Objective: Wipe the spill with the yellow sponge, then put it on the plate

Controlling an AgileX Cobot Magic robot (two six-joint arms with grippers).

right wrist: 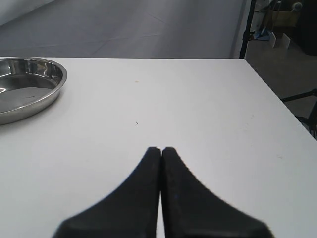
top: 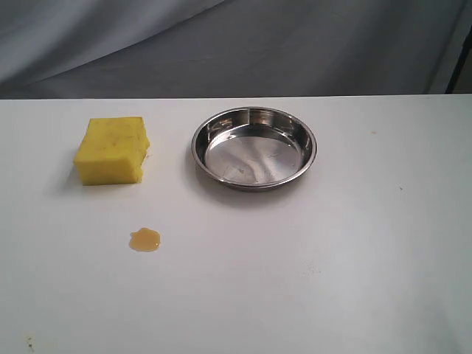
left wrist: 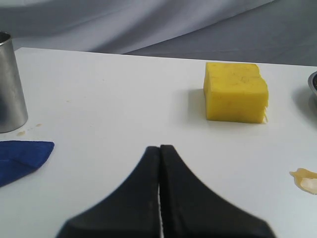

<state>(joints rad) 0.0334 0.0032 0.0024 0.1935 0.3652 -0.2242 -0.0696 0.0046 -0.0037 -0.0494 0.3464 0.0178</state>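
The yellow sponge lies on the white table at the left, a thick foam block, also in the left wrist view. The spill, a small amber puddle, sits nearer the front, below the sponge; its edge shows in the left wrist view. The plate, a shiny steel dish, stands empty to the right of the sponge, and part of it shows in the right wrist view. My left gripper is shut and empty, well short of the sponge. My right gripper is shut and empty over bare table.
A steel cup and a blue cloth lie at the left in the left wrist view. The table's right edge drops off toward a dark stand. Grey fabric hangs behind the table.
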